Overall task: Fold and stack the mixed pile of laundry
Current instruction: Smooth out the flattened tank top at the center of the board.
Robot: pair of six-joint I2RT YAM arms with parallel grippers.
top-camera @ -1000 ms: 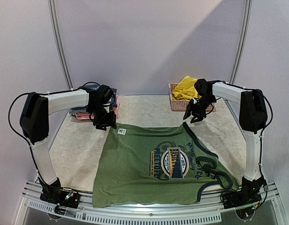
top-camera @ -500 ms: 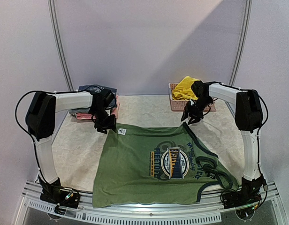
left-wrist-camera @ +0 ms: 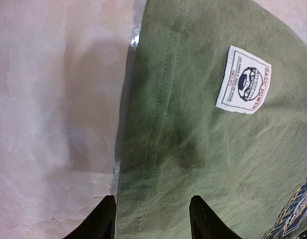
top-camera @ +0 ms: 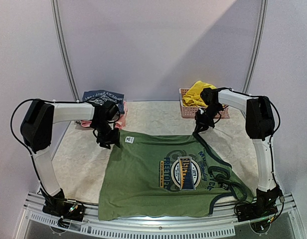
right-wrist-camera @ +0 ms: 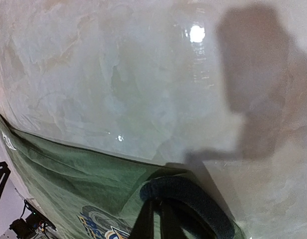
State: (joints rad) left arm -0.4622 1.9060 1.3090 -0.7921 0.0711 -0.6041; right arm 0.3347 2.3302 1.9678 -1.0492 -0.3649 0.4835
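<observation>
Green shirt (top-camera: pixel 158 174): light, floppy, prob. slippy, so grab at the far corners. Left gripper (left-wrist-camera: pixel 153 221) jaws apart astride hem (left-wrist-camera: pixel 143 149); right gripper (right-wrist-camera: pixel 156 219) pinched on dark trim (right-wrist-camera: pixel 188 194).

Cloth shirt (top-camera: pixel 143 174); glossy, perhaps stone, table (top-camera: pixel 83 154)

Pink basket (top-camera: pixel 184 112) at my far right, on table (top-camera: pixel 153 115). Table pale, marbled, glossy. Plain wall (top-camera: pixel 158 45) beyond far edge. Left pole (top-camera: pixel 64 50) and right pole (top-camera: pixel 255 45) curve up wall. Metal rail (top-camera: pixel 158 227) along near edge.
</observation>
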